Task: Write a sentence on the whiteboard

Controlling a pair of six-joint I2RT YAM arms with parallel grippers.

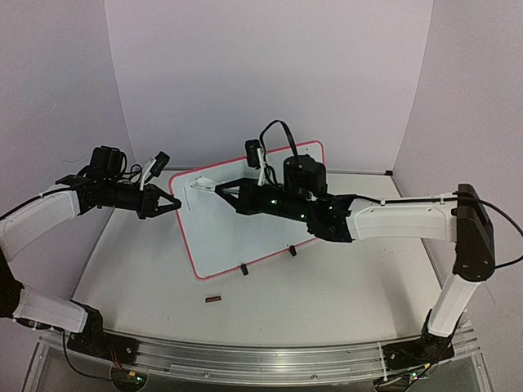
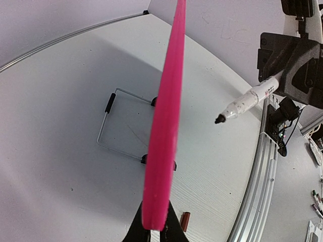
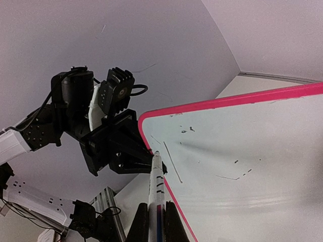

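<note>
The whiteboard [image 1: 237, 233], glossy white with a red rim, stands tilted on its black feet. My left gripper [image 1: 174, 204] is shut on its left rim, which shows edge-on as a pink band [image 2: 164, 126] between my fingers [image 2: 155, 229]. My right gripper [image 1: 225, 189] is shut on a white marker [image 3: 157, 186] with its cap off. The marker tip [image 2: 219, 120] hovers a little off the board near the upper left corner. The board face [image 3: 252, 201] carries one thin dark stroke [image 3: 172, 162] and a few specks. No readable sentence shows.
A small red-brown cap [image 1: 213, 300] lies on the table in front of the board, also in the left wrist view [image 2: 185, 221]. A wire stand [image 2: 121, 126] sits behind the board. A metal rail [image 1: 261, 355] runs along the near table edge.
</note>
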